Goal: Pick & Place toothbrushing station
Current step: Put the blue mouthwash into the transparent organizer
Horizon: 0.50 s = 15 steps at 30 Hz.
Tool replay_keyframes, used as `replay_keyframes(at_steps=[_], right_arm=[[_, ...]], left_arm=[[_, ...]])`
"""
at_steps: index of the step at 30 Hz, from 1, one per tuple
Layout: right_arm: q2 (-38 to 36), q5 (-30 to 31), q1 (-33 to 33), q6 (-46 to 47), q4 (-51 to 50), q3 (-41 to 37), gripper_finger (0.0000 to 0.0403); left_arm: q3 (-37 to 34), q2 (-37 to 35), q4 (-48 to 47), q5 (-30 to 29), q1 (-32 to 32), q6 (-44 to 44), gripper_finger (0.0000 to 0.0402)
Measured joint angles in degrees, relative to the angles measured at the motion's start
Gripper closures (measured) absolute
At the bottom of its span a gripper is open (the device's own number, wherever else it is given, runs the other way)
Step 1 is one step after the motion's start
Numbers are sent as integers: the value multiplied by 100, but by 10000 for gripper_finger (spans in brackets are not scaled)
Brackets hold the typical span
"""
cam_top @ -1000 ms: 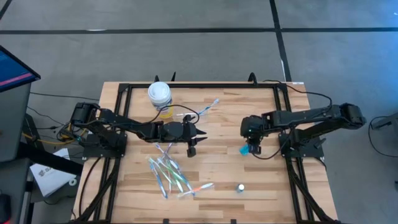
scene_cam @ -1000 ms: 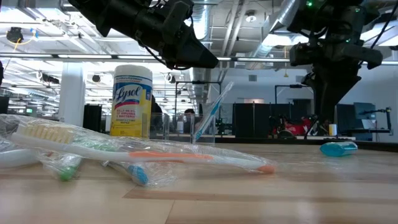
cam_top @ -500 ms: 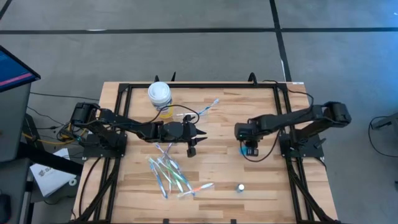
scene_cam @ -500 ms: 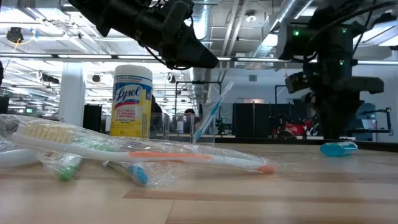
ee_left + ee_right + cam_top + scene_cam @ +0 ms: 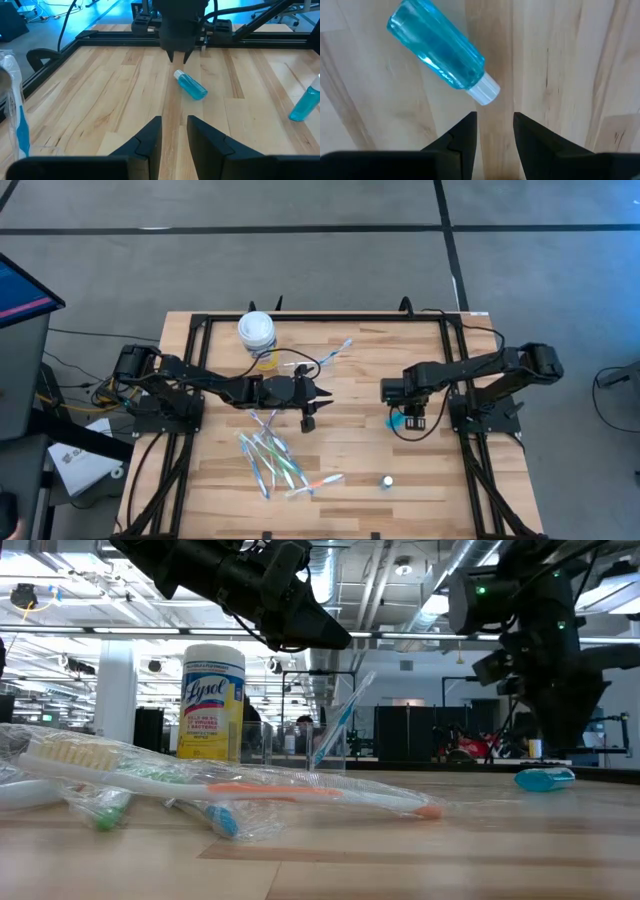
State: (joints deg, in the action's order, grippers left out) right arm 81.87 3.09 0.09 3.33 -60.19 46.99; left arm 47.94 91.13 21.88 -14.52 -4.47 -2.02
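Note:
A small blue tube [image 5: 438, 49] with a white cap [image 5: 485, 90] lies on its side on the wooden table. My right gripper [image 5: 495, 125] hangs above it, pointing down. It is open, and its fingers stand just off the cap end without touching. In the high view this gripper [image 5: 410, 417] is right of centre. My left gripper [image 5: 310, 408] waits open over mid-table, pointing toward the tube [image 5: 191, 86]. Wrapped toothbrushes [image 5: 272, 458] lie in a loose pile near the front. One toothbrush [image 5: 338, 722] leans in the clear cup [image 5: 300, 748].
A yellow canister [image 5: 256, 331] with a white lid stands at the far left. A second small blue tube [image 5: 386, 480] stands upright near the front edge. A black frame [image 5: 320, 318] runs along the table's far side. Bare wood lies between the two grippers.
My right gripper has tipped until it points straight down and has sunk a little toward the lying blue tube. Its fingers keep the same gap. The tube, the toothbrushes and my left arm have stayed where they were.

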Motion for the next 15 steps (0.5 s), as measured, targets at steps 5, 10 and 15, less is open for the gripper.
replay_keyframes(at_steps=[5, 10, 15], right_arm=[[186, 98, 163, -199, 161, 3, 285], [673, 281, 260, -354, 194, -1, 285], [1142, 281, 307, -372, 256, -1, 285]], left_arm=[[0, 0, 1, 0, 0, 0, 315], [-3, 0, 1, 1, 0, 0, 315], [-9, 0, -1, 2, 0, 0, 315]])
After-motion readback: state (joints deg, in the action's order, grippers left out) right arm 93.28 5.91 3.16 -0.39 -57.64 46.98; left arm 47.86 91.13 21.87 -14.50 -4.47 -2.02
